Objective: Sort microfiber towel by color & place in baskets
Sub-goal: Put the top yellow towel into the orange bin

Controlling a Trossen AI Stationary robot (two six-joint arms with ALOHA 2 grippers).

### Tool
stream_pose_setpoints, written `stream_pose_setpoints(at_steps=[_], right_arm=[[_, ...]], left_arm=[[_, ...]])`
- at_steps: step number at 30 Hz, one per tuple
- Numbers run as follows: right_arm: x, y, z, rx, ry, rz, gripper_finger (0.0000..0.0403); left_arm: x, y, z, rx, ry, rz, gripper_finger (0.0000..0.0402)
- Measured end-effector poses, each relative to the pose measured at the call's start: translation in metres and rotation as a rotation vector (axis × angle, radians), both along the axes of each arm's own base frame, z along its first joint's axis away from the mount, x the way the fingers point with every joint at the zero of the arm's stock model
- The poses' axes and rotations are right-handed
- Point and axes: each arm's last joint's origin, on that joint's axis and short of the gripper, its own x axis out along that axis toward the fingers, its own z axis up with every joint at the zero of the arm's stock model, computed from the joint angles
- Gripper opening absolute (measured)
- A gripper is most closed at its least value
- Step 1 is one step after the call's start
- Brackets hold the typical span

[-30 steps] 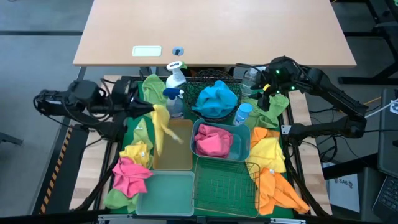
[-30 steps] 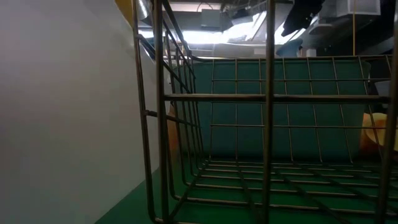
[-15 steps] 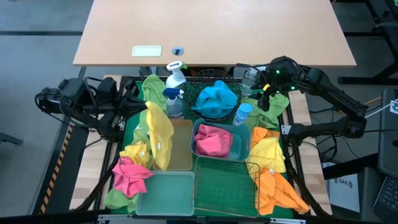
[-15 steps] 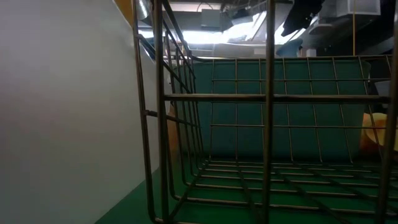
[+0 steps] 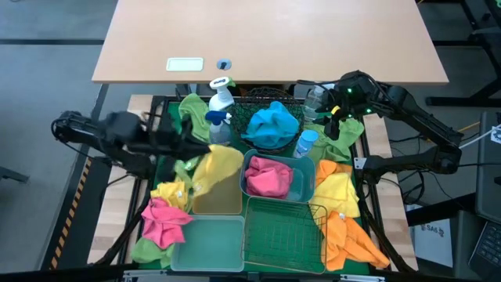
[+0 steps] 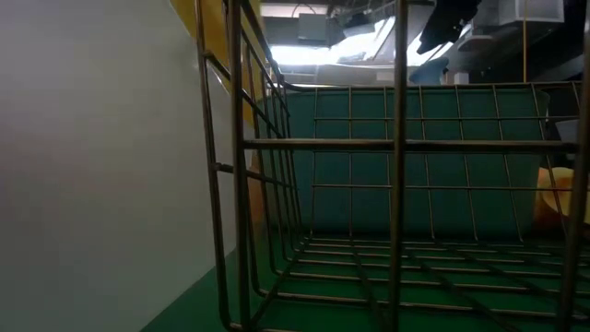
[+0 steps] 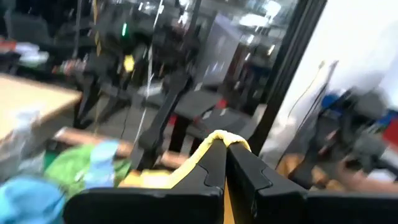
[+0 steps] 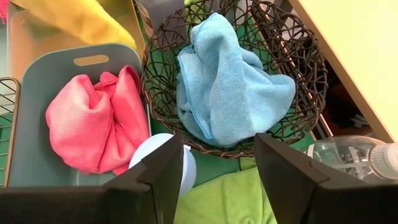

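Note:
My left gripper (image 5: 196,149) is shut on a yellow towel (image 5: 217,166), which spreads over the far end of the amber bin (image 5: 227,200). My right gripper (image 8: 217,168) waits open at the far right, above a green towel (image 8: 224,202). A blue towel (image 5: 272,124) lies in the round black wire basket (image 8: 298,59). A pink towel (image 5: 268,178) lies in the teal bin (image 5: 307,174). The pale-green bin (image 5: 207,244) and the green wire basket (image 5: 286,231) stand at the near edge. My left gripper pinches a bunched fold of the yellow towel (image 7: 224,137) between its two fingertips (image 7: 214,163). The cloth trails away from the fingers and hangs over the amber bin. Whether its lower edge touches the bin, I cannot tell.
Loose towels lie left of the bins: yellow (image 5: 172,192), pink (image 5: 164,221), green (image 5: 147,249). On the right lie yellow (image 5: 337,192) and orange (image 5: 348,239) ones. Spray bottles (image 5: 221,102) (image 5: 305,142) stand by the black basket. A tan desk (image 5: 266,39) lies beyond.
My left gripper drew back toward the table's left, then swung right toward the amber bin, staying shut on the yellow towel. The towel, which hung in a narrow strip beside the bin, has swung out and now spreads over the bin's far end.

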Motion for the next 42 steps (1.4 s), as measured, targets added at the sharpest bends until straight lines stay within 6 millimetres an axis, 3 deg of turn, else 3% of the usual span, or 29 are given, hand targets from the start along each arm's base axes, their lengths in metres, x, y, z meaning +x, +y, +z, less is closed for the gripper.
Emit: stream_pose_setpoints(at_steps=[5, 10, 20, 28, 42], right_arm=[[0.000, 0.000, 0.000, 0.002, 0.003, 0.000, 0.0198], [0.000, 0.000, 0.000, 0.003, 0.006, 0.000, 0.0198], [-0.001, 0.001, -0.001, 0.008, 0.015, 0.000, 0.0198], [-0.001, 0.001, -0.001, 0.010, 0.019, 0.000, 0.0198], [-0.001, 0.001, -0.001, 0.010, 0.019, 0.000, 0.0198]], left_arm=[[0.019, -0.003, -0.020, 0.040, 0.146, 0.081, 0.0000], [0.025, -0.002, -0.041, 0.073, 0.311, 0.187, 0.0000], [0.013, -0.001, -0.084, -0.072, 0.728, 0.305, 0.0000], [-0.012, -0.003, -0.081, -0.134, 0.769, 0.324, 0.0000], [-0.070, 0.005, -0.060, -0.317, 0.678, 0.270, 0.0000]])
